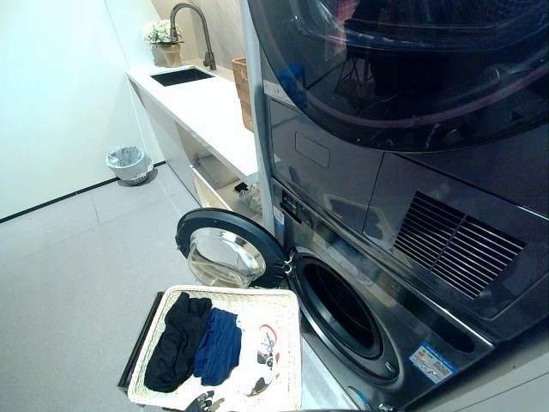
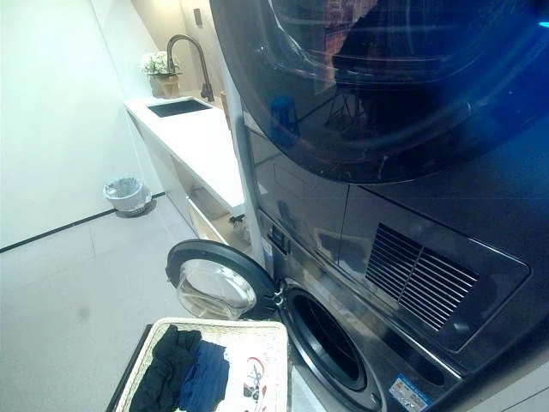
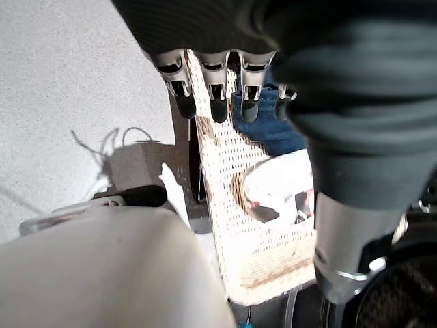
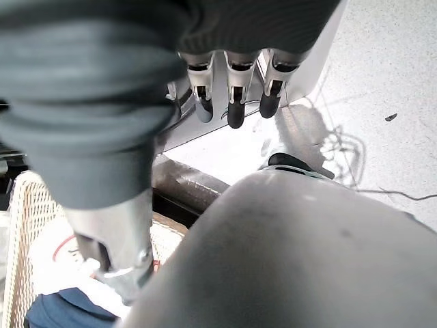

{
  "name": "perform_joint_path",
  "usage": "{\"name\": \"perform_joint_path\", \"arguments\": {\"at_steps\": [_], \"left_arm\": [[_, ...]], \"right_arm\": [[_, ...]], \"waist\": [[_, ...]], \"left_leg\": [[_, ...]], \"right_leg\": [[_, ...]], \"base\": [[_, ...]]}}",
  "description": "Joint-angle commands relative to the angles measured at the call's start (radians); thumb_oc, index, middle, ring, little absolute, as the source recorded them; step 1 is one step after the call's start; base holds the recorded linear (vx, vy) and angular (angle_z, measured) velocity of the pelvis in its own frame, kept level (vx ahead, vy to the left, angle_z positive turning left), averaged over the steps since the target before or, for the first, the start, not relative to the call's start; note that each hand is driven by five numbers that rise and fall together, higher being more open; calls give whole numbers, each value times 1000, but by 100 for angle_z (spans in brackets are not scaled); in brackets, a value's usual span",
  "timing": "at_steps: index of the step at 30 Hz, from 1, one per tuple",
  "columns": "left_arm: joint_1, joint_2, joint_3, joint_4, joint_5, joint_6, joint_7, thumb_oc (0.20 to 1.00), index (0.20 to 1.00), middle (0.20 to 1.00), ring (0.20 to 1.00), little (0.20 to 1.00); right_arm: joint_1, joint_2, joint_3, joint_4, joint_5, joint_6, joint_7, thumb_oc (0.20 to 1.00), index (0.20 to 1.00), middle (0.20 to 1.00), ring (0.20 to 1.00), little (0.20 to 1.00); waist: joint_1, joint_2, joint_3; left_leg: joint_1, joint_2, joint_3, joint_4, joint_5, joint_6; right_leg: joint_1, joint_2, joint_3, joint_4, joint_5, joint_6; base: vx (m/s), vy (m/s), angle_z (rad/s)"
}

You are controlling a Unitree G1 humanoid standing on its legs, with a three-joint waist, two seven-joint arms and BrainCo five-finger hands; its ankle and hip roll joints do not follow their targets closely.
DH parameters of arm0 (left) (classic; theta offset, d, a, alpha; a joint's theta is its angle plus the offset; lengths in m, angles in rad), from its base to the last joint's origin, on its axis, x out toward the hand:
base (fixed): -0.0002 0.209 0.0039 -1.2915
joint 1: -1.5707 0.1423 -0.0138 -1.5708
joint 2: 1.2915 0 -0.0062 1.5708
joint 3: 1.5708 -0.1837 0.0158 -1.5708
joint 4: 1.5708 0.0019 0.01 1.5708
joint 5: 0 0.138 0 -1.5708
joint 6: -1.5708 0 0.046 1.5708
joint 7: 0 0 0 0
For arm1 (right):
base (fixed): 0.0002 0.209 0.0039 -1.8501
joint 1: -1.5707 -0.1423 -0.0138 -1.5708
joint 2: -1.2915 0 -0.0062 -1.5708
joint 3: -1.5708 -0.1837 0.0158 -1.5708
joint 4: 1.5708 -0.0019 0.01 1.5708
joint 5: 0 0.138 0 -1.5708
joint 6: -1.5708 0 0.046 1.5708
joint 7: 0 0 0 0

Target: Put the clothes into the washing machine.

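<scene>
A cream wicker basket (image 1: 227, 293) stands on a dark brown stand in front of the dark washing machine. Its round door (image 1: 225, 254) is swung open to the left and the drum opening (image 1: 343, 313) is dark. In the basket lie a black garment (image 1: 176, 340), a blue garment (image 1: 219, 344) and a white printed one (image 1: 262, 354). My left hand (image 3: 217, 85) hangs over the basket's near rim (image 3: 229, 171), fingers straight and holding nothing; its fingertips (image 1: 204, 401) show at the bottom edge. My right hand (image 4: 235, 92) hangs open over the floor, beside the basket (image 4: 27, 225).
A second dark machine (image 1: 403, 69) is stacked above the washer. To the left runs a white counter (image 1: 210, 107) with a sink (image 1: 180, 76), a tap and a flower pot. A small bin (image 1: 129, 163) stands by the wall. Grey floor (image 1: 69, 283) lies open at the left.
</scene>
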Motion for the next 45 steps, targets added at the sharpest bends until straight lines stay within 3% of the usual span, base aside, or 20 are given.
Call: {"name": "perform_joint_path", "arguments": {"at_steps": [1, 7, 11, 15, 19, 28, 37, 45], "left_arm": [[-70, -44, 2, 51, 27, -24, 37, 1000, 1000, 1000, 1000, 1000], [-74, -39, 4, 48, 47, -45, 155, 1000, 1000, 1000, 1000, 1000], [-86, -14, 28, 42, 65, -51, 333, 1000, 1000, 1000, 1000, 1000], [-103, 3, 47, 31, 25, -74, 357, 1000, 1000, 1000, 1000, 1000], [-160, 29, 25, 7, 55, -90, 419, 1000, 1000, 1000, 1000, 1000], [-326, 68, -8, -12, 44, -50, 555, 1000, 1000, 1000, 1000, 1000], [-459, 117, -2, 20, 31, 19, 645, 1000, 1000, 1000, 1000, 1000], [-608, 236, 27, 10, 46, 71, 763, 1000, 1000, 1000, 1000, 1000]], "right_arm": [[-57, 32, 2, 19, 10, -15, -12, 1000, 1000, 1000, 1000, 1000], [-63, 33, 10, 2, -6, -50, -64, 1000, 1000, 1000, 1000, 1000], [-72, 22, 25, 0, -23, -50, -54, 1000, 1000, 1000, 1000, 1000], [-80, 8, 34, -12, -29, -65, -74, 1000, 1000, 1000, 1000, 1000], [-122, -23, 52, -41, -18, -72, -84, 1000, 1000, 1000, 1000, 1000], [-224, -59, 96, -66, -7, -90, -103, 1000, 1000, 1000, 1000, 1000], [-324, -53, 143, -82, 46, -90, -110, 1000, 1000, 1000, 1000, 1000], [-399, -52, 167, -170, 207, -138, -127, 1000, 1000, 1000, 1000, 1000]], "waist": [[5, -36, 21], [7, -31, 25], [10, -30, 41], [12, -27, 57], [0, -12, 114], [-31, -3, 235], [-37, -33, 312], [-42, -82, 404]], "left_leg": [[-14, -87, 8, 25, -10, 71], [-20, -89, -3, -1, 2, 72], [-35, -96, -8, 13, 4, 76], [-58, -101, -14, 30, 5, 78], [-117, -105, -17, 46, 16, 85], [-240, -114, 6, 86, 32, 98], [-364, -124, 20, 163, 37, 102], [-516, -120, 33, 262, 35, 100]], "right_leg": [[-30, 7, 42, 60, 12, 14], [-40, 4, 32, 58, 14, 19], [-57, 1, 39, 71, 14, 18], [-77, -4, 42, 87, 13, 16], [-153, -9, 56, 119, 21, 13], [-285, -6, 117, 140, 58, 16], [-388, -7, 147, 161, 86, 13], [-530, 4, 160, 224, 109, 10]], "base": [[23, 37, 0], [25, 52, 2], [22, 57, 4], [0, 55, 3], [-101, 100, 3], [-59, 95, -5], [-32, 57, -8], [-42, 51, -3]]}}
